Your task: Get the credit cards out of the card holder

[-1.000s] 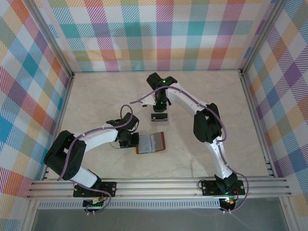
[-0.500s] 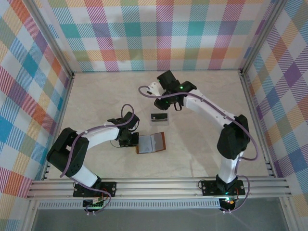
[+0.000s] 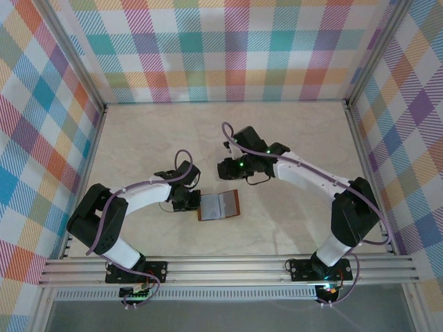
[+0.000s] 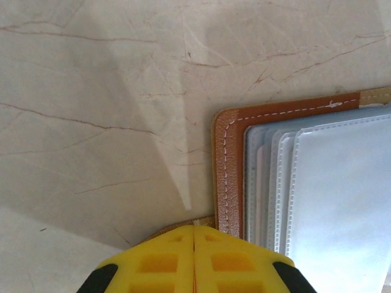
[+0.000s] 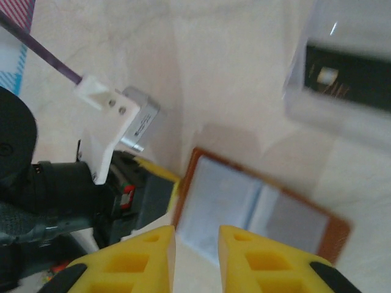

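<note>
The card holder (image 3: 218, 205) lies open on the marble table (image 3: 138, 138) with its grey slots facing up. The left gripper (image 4: 194, 229) is closed, its tips at the holder's left edge. The right gripper (image 5: 197, 231) hovers above with jaws slightly apart and empty, and a clear tray (image 5: 303, 91) just beyond the holder contains a dark credit card (image 5: 357, 76).

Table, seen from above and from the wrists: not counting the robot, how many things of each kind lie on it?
Card holder: 1
Clear tray: 1
Dark card, in the tray: 1
Total: 3
</note>
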Action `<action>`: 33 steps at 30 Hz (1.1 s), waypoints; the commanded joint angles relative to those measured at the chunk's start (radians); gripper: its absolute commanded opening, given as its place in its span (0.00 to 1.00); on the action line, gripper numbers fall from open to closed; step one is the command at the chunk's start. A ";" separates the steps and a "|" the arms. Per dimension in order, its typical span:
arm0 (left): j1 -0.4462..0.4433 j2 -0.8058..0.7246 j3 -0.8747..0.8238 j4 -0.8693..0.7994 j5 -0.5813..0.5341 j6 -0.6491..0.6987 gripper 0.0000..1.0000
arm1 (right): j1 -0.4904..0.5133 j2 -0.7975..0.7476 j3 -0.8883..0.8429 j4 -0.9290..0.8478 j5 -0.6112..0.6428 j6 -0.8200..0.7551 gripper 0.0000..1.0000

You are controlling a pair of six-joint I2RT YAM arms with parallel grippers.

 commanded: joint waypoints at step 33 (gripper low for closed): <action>0.017 -0.026 -0.099 0.056 0.067 -0.012 0.07 | 0.123 0.400 0.020 0.168 -0.210 0.308 0.19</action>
